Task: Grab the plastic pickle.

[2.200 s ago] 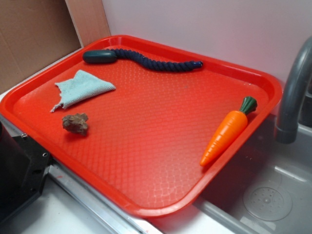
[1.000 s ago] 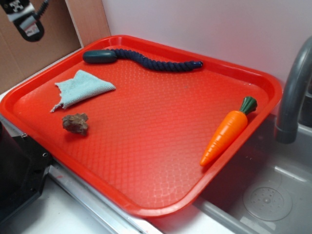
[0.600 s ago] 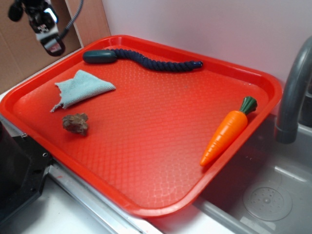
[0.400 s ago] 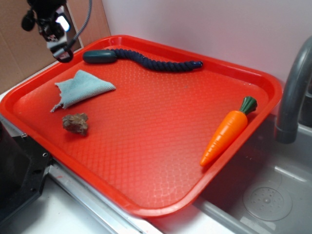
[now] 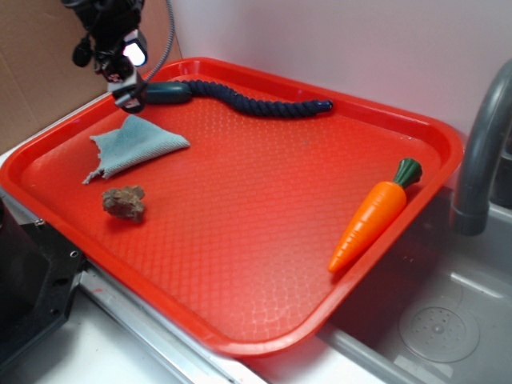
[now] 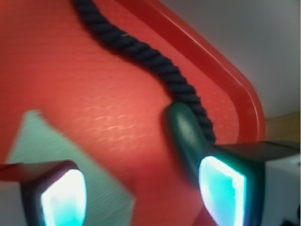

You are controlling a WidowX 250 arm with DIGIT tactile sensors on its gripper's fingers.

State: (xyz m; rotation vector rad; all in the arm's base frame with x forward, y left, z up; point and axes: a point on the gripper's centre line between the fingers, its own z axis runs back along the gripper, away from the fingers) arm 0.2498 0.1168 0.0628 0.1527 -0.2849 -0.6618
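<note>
The plastic pickle (image 5: 170, 93), a dark green oblong, lies at the far left corner of the red tray (image 5: 264, 208), touching the end of a navy-blue rope (image 5: 256, 104). My gripper (image 5: 130, 98) hangs just over the pickle's left end and hides its tip. In the wrist view the pickle (image 6: 184, 131) runs down toward my right fingertip (image 6: 222, 192), with the rope (image 6: 141, 52) alongside it. The gripper (image 6: 141, 195) is open: bare red tray (image 6: 117, 94) shows between the two pads and nothing is held. The left fingertip (image 6: 63, 197) is over the cloth (image 6: 51, 146).
A pale green cloth (image 5: 136, 146) and a brown lump (image 5: 124, 202) lie on the tray's left side. An orange carrot (image 5: 376, 212) rests by the right rim. A grey faucet (image 5: 480, 152) and sink (image 5: 436, 324) are to the right, a wall behind, cardboard (image 5: 48, 72) at left.
My gripper came into view at the top left and moved down and to the right, ending over the pickle's left end. Nothing on the tray has moved.
</note>
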